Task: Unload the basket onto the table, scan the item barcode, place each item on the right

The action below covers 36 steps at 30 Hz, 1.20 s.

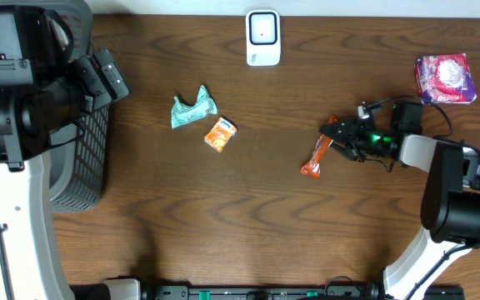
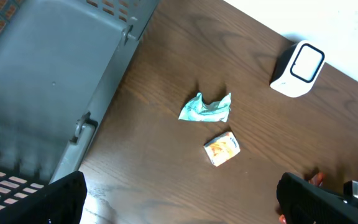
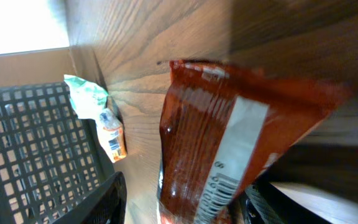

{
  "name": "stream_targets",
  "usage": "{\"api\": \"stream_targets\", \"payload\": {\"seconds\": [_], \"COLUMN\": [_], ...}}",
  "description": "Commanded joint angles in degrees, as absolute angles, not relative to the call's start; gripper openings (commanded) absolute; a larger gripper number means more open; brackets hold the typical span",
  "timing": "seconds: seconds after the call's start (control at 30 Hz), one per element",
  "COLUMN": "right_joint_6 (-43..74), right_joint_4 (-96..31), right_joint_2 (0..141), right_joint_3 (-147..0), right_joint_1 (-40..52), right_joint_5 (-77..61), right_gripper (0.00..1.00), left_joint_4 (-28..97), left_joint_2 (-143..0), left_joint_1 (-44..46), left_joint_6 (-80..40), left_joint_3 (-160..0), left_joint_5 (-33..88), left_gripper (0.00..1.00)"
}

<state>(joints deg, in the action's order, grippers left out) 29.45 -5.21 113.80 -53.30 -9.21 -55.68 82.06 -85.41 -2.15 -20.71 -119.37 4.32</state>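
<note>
Straddling the upper end of the red packet (image 3: pixel 216 143), the right claw (image 1: pixel 332 138) has a finger on either side, but whether it pinches cannot be told. The packet lies on the bench (image 1: pixel 248 233), right of centre, no barcode showing. Farther left sit an orange pouch (image 1: pixel 220 133) and a teal wrapper (image 1: pixel 192 111). The left claw (image 2: pixel 179 202) hangs wide open by the basket (image 1: pixel 86 158) — the scanner (image 1: pixel 263 37) stands at the far edge.

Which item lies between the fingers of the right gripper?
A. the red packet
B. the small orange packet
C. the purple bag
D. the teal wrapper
A: the right gripper is at the red packet, which fills the right wrist view between its jaws.
</note>
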Motion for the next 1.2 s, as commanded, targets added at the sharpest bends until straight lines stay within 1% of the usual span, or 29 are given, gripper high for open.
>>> {"api": "stream_targets", "payload": {"seconds": [0.0,0.07,0.1,0.13,0.17,0.2,0.27,0.3,0.43,0.57,0.63,0.7,0.8,1.0,1.1,1.17], "right_joint_6": [33.85,35.68,36.38,36.64,36.64,36.62,36.62,36.6,32.36,27.66,27.07,26.59,24.69,24.56,24.8,24.77], "right_joint_4": [-6.59,-7.07,-7.05,-7.03,-7.03,-7.09,-8.1,-9.8,-21.69,-38.63,-44.64,-47.88,-46.92,-35.75,-34.89,-35.68], "right_joint_2": [114.52,114.5,114.52,114.52,114.5,114.48,114.41,114.19,112.42,110.41,110.26,110.26,110.26,110.26,110.48,111.09], "right_joint_3": [-51.75,-51.72,-51.75,-51.75,-51.75,-51.81,-52.53,-53.54,-60.62,-71.35,-76.14,-79.55,-82.02,-82.15,-81.93,-81.54], "right_joint_1": [-4.23,-2.07,-0.95,0.08,0.86,1.52,2.42,2.55,2.72,4.93,7.07,9.69,14.22,21.93,24.8,26.81], "right_joint_5": [-41.39,-37.15,-35.46,-33.98,-32.67,-31.35,-29.67,-28.99,-23.53,-5.58,4.47,12.14,16.69,17.32,20.71,25.61], "right_gripper": [0.56,0.56,0.54,0.46,0.28,0.17,0.09,0.01,0.01,0.01,0.01,0.01,0.01,0.01,0.01,0.01], "left_joint_4": [82.04,82.04,82.04,82.04,82.04,82.04,82.04,82.04,82.04,82.04,82.04,82.04,82.04,82.04,82.04,82.04], "left_joint_2": [-85.62,-85.6,-85.62,-85.62,-85.62,-85.6,-85.62,-85.62,-85.62,-85.62,-85.62,-85.62,-85.62,-85.62,-85.62,-85.62], "left_joint_1": [-2.35,-2.35,-2.35,-2.35,-2.35,-2.35,-2.35,-2.35,-2.35,-2.35,-2.35,-2.35,-2.35,-2.35,-2.35,-2.35], "left_joint_6": [-19.97,-19.97,-19.97,-19.97,-19.97,-19.97,-19.97,-19.97,-19.97,-19.97,-19.97,-19.97,-19.97,-19.97,-19.97,-19.97], "left_joint_3": [-119.07,-119.07,-119.07,-119.07,-119.07,-119.07,-119.07,-119.07,-119.07,-119.07,-119.07,-119.07,-119.07,-119.07,-119.07,-119.07], "left_joint_5": [3.81,3.84,3.84,3.81,3.81,3.84,3.81,3.84,3.84,3.84,3.81,3.81,3.81,3.81,3.81,3.84], "left_gripper": [0.98,0.98,0.98,0.98,0.98,0.98,0.98,0.98,0.98,0.98,0.98,0.98,0.98,0.98,0.98,0.98]}}
